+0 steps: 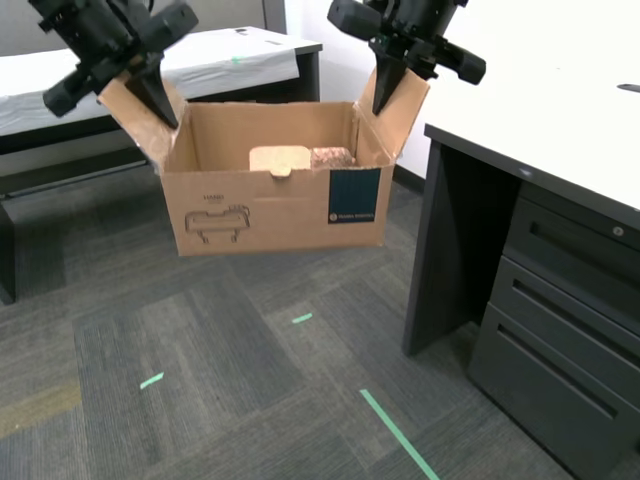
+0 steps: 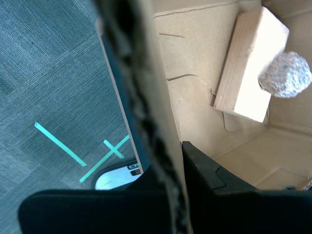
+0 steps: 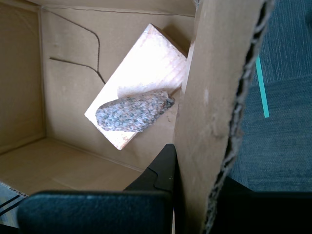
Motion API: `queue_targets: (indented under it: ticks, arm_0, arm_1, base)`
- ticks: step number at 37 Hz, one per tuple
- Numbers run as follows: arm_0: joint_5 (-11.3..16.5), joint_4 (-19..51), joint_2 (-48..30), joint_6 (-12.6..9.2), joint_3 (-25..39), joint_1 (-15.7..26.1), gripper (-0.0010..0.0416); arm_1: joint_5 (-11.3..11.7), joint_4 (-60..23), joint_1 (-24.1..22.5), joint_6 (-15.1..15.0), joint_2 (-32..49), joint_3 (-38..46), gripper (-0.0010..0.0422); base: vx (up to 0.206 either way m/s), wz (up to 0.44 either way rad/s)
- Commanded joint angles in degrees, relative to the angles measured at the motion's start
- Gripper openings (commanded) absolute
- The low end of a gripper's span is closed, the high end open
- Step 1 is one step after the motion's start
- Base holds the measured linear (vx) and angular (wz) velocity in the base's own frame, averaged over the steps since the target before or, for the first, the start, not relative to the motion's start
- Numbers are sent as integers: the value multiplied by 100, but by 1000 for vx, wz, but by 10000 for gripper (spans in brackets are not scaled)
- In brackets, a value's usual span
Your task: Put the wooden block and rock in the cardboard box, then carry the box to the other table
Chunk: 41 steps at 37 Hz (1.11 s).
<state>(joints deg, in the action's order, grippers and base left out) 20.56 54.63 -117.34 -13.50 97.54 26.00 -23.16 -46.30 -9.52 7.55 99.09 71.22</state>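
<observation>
The cardboard box (image 1: 270, 210) hangs in the air above the carpet, held by its two side flaps. My first gripper (image 1: 388, 85) (image 3: 195, 178) is shut on the flap at the exterior view's right. My second gripper (image 1: 158, 100) (image 2: 170, 170) is shut on the flap at the exterior view's left. Inside the box (image 3: 73, 63) (image 2: 195, 73) the pale wooden block (image 1: 278, 158) (image 3: 151, 63) (image 2: 248, 63) lies on the bottom. The mottled grey rock (image 1: 332, 157) (image 3: 131, 112) (image 2: 285, 75) rests against it. The other table (image 1: 220, 55), draped in white cloth, stands behind the box.
A smooth white desk (image 1: 540, 110) with grey drawers (image 1: 560, 330) stands close at the exterior view's right. Grey carpet (image 1: 200, 400) with green tape strips (image 1: 395, 430) lies below the box. A dark table edge (image 1: 5, 250) shows at the exterior view's left.
</observation>
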Motion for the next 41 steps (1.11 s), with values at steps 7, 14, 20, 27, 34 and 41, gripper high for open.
queue_targets:
  ticks: [7, 14, 20, 27, 34, 41]
  arm_0:
    - [-28, 50, 7, -15, 66, 0, -1]
    - [-28, 66, 7, -28, 63, 4, -1]
    - [-28, -81, 7, -315, 63, 2, -1]
    - [-28, -103, 7, -326, 63, -20, -1]
    - [-31, -385, 7, -328, 63, -72, -1]
    - [-28, -439, 7, -146, 146, -201, -1]
  arm_1:
    - [-94, 61, 9, 26, -46, -72, -1]
    - [-92, 229, 13, -227, -50, -74, -1]
    - [-94, 267, 9, -273, -52, -79, -1]
    - [-94, 507, 9, -304, -81, -81, -1]
    - [-94, 726, 7, -264, -81, -81, -1]
    - [-94, 752, 7, 275, -81, -83, -1]
  base:
    - [158, 83]
    - [161, 135]
    - [166, 120]
    - [159, 67]
    - [134, 4]
    - [118, -51]
